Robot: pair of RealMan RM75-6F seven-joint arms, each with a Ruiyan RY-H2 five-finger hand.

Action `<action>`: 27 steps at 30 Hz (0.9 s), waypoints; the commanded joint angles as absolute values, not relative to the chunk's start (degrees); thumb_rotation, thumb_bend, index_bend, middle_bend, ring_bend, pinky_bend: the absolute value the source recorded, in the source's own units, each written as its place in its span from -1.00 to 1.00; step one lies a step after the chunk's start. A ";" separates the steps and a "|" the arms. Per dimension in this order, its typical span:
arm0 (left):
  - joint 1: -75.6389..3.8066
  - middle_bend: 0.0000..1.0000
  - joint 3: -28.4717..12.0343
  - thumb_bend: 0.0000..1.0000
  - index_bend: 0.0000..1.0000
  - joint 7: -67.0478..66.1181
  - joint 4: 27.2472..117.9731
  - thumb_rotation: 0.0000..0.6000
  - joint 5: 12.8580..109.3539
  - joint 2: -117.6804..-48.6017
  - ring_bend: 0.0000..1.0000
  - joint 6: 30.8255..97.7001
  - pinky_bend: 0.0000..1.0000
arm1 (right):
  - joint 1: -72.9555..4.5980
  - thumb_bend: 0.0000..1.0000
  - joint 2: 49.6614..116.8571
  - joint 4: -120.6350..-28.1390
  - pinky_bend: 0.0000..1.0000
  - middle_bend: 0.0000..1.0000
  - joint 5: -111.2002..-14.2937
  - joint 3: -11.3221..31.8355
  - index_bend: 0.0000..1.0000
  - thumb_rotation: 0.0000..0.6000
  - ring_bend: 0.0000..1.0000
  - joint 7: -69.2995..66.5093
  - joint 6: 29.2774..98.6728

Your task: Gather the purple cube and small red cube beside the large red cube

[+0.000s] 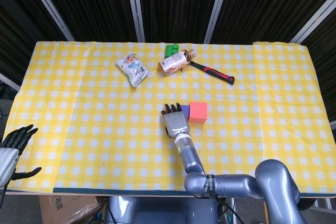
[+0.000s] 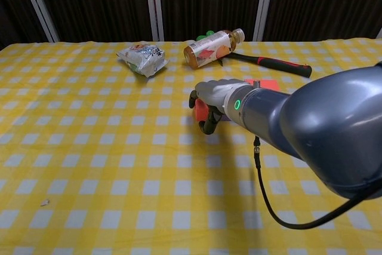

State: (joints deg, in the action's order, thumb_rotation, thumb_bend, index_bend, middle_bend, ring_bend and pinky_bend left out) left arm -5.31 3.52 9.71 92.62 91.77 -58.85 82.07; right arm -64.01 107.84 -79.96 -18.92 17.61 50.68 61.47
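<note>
The small red cube (image 2: 200, 110) sits under the right hand's (image 1: 176, 123) curled fingers, apparently gripped, just left of the purple cube (image 1: 183, 110) and large red cube (image 1: 197, 112) mid-table. Open yellow-checked cloth (image 1: 79, 114) spreads left and near; the bottle (image 1: 175, 61) label is unreadable. The left hand (image 1: 11, 145) hangs open off the near-left edge.

Snack packet (image 1: 132, 69), bottle (image 1: 175, 62), hammer (image 1: 212, 72) on checkered cloth (image 1: 79, 108)

Both arms are glossy silver-grey metal, chunky rounded segments. The right arm (image 2: 310, 129) has a glowing green ring light near the wrist and a thin black cable looping underneath it. The right hand (image 1: 175, 120) and left hand (image 1: 11, 148) are silver with black fingers.
</note>
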 commanded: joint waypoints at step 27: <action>-5.38 -1.00 3.65 -0.84 -1.00 10.27 92.69 1.00 91.98 -58.70 -1.00 81.96 -0.97 | -64.95 0.21 109.54 -77.79 -1.00 -1.00 -25.69 14.60 -0.50 1.00 -1.00 53.90 62.82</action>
State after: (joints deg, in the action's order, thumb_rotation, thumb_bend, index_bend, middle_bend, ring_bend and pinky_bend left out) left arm -5.38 3.65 10.27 92.69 91.98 -58.70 81.96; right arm -64.94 109.44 -78.04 -25.36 14.88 53.65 62.68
